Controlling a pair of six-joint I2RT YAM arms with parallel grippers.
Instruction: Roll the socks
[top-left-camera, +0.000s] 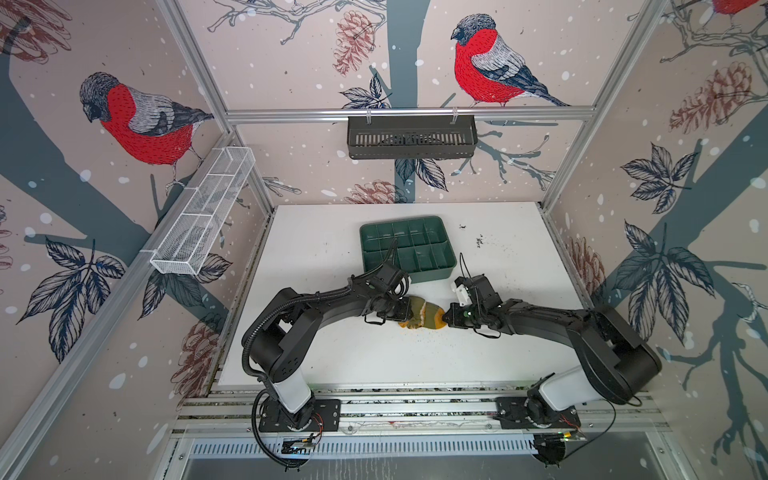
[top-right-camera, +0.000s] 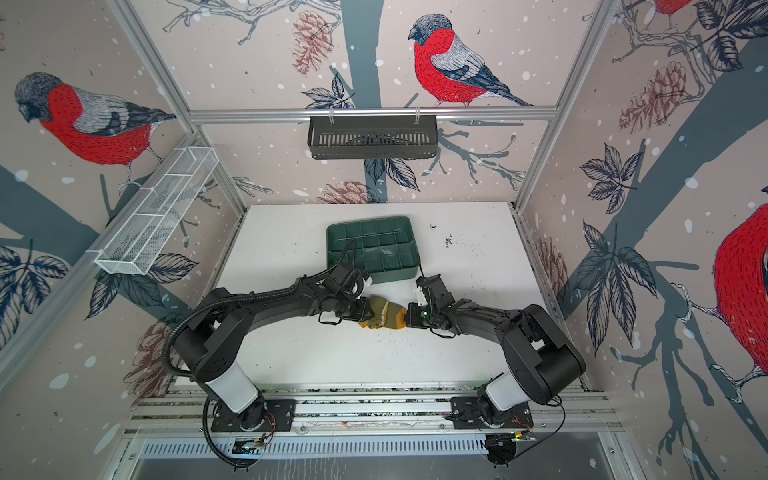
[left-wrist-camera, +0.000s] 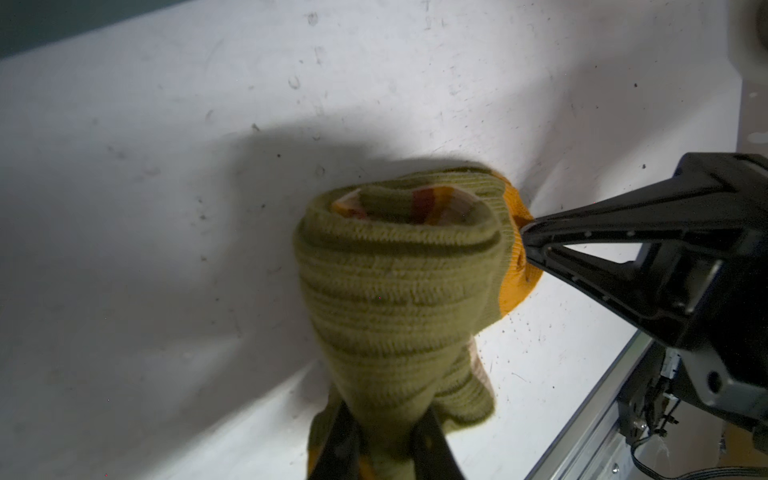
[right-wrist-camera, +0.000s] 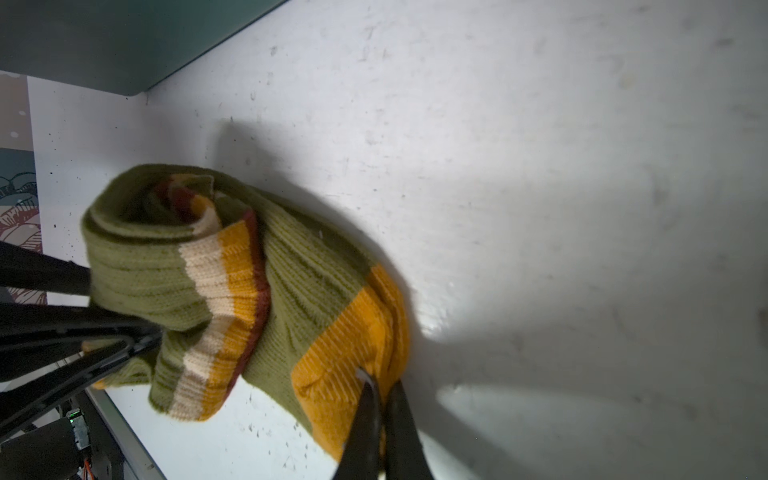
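Socks, olive-green knit with mustard-orange toes and striped cuffs (top-left-camera: 424, 319), lie half-rolled mid-frame on white table (top-left-camera: 332, 353). My left gripper (top-left-camera: 400, 312) pinches the green end; my right gripper (top-left-camera: 446, 315) clamps the orange toe, likely so the bundle is taut for rolling.

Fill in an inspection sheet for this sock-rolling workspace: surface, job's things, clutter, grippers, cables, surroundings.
Surface: white tabletop, scuffed.
Job's things: socks, a partly rolled bundle held between both grippers, near the green tray.
Clutter: dark specks right of the tray; otherwise nothing seen.
Grippers: left gripper shut on the socks' olive end; right gripper shut on their orange end.
Cables: black conduit loops beside the left arm; thin wrist cables arch near the tray.
Surroundings: white mesh basket on left wall, black basket on rear rail, bird-print walls.
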